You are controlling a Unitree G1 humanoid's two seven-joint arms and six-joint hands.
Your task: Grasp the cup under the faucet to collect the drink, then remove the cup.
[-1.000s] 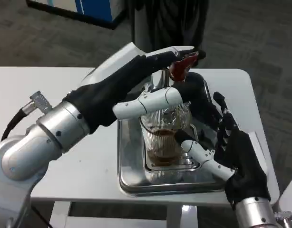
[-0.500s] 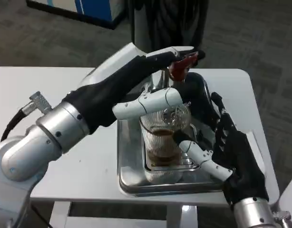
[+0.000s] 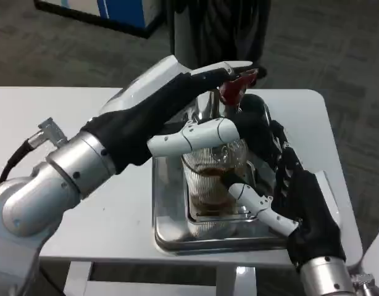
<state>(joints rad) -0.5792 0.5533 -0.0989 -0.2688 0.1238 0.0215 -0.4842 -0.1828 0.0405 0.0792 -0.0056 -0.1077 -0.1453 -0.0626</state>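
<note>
Your left robot hand [image 3: 177, 108] reaches over the red faucet lever [image 3: 234, 88], apparently pressing it, the ribbed cup [image 3: 209, 176] stands on the steel tray [image 3: 168, 231] below, while your right robot hand [image 3: 294, 197] is open beside the cup.

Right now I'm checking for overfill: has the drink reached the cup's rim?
No, the brown drink sits well below the rim of the ribbed glass cup, with clear glass showing above it.
</note>
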